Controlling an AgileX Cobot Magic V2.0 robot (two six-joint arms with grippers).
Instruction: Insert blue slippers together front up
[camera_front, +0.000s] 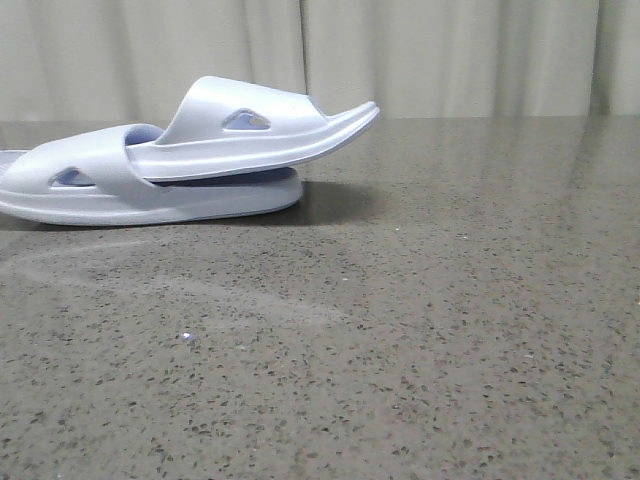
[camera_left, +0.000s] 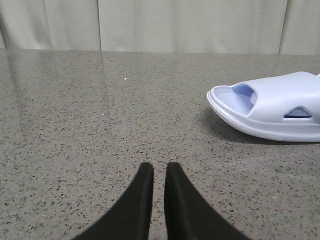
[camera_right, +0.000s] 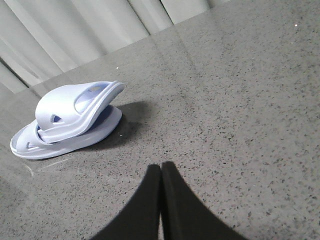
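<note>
I see the blue slippers nested on the desk, well apart from both pincers. Their long axis runs left-right. My left pincer is nearly together, the right pincer together.

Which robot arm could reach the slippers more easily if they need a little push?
Probably the left. The nested blue slippers lie on the table's left side. Its shut left pincer sits near one slipper's end; the shut right pincer looks farther away.
</note>
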